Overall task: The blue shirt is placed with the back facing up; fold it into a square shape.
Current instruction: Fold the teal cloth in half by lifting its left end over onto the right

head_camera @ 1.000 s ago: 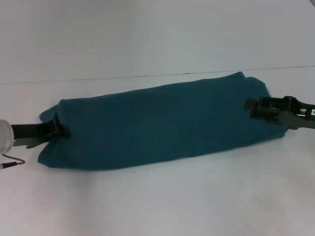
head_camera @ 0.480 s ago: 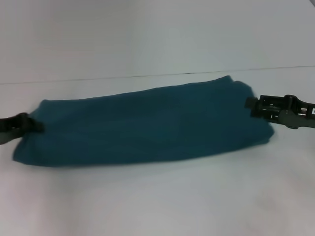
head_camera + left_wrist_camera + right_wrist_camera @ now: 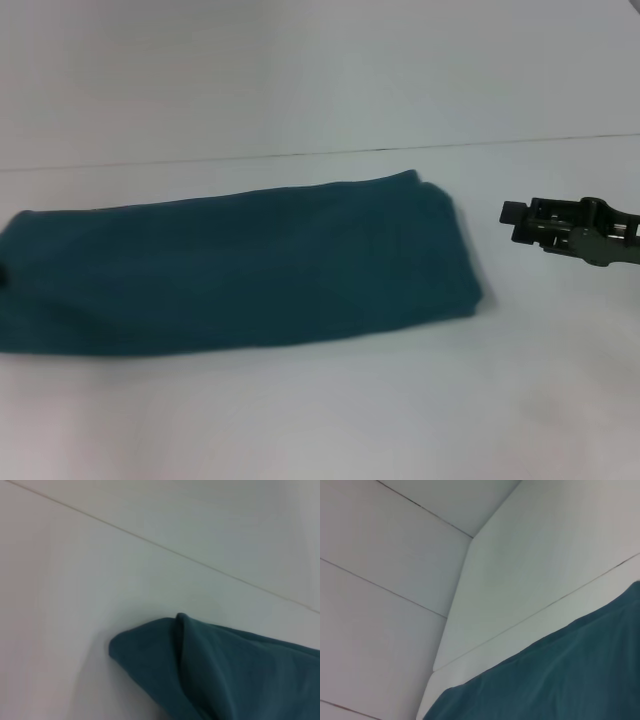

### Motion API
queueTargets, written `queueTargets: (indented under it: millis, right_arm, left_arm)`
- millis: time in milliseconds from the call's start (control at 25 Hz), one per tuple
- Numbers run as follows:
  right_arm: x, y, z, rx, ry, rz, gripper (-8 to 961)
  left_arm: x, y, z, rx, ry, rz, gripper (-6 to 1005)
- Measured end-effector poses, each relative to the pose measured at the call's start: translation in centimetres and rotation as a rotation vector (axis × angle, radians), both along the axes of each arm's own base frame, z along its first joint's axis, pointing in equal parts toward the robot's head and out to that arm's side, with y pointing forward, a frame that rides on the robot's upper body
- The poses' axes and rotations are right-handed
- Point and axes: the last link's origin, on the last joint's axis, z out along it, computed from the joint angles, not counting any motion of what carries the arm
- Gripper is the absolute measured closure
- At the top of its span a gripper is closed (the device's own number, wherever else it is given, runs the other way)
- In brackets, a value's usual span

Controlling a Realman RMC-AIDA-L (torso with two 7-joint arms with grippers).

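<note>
So the blue shirt (image 3: 235, 265) is lying flat on the white table (image 3: 330, 410) as a long folded strip, running off the left edge. Right gripper (image 3: 512, 220) hovers just off its right end, touching nothing; can't really tell if its jaws are apart. The left gripper isn't visible.

Light is soft and even, pretty diffuse, no hard glare anywhere on the white table (image 3: 320, 410). Whole head view looks hazy and a bit washed out, edges mushy rather than crisp. The blue shirt (image 3: 240, 265) only throws a thin faint shadow along its near edge and right end, so the light seems to come mostly from above. The right gripper (image 3: 515, 220) reads as a dark shape with little detail. In the left wrist view the cloth is soft, folds shaded darker; the right wrist view is just as soft, with flat gray surfaces.
</note>
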Motion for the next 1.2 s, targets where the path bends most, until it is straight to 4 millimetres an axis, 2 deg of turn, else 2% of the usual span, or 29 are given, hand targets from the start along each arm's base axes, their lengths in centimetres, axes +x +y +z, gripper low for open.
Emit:
queueTargets:
  millis: [200,280,560,800,960,1200]
  right_arm:
    - [0.1,0.1,0.0,0.003,-0.006,0.0,387]
    - [0.1,0.1,0.0,0.004,-0.009,0.001,387]
    - [-0.1,0.3,-0.1,0.005,-0.013,0.007,387]
    - [-0.4,0.5,-0.2,0.003,-0.019,0.017,387]
    - [-0.4,0.6,-0.2,0.007,-0.023,0.015,387]
    - [-0.3,0.7,-0.2,0.016,-0.031,0.011,387]
  left_arm:
    - [0.4,0.2,0.9,-0.007,0.049,-0.011,966]
    - [1.5,0.4,1.2,-0.019,0.062,-0.054,966]
    - [7.8,1.7,1.3,-0.088,0.144,-0.18,966]
    - [14.0,2.9,1.2,-0.152,0.258,-0.271,967]
    - [17.2,3.4,1.1,-0.185,0.343,-0.327,967]
    - [21.9,4.0,-0.4,-0.253,0.545,-0.472,967]
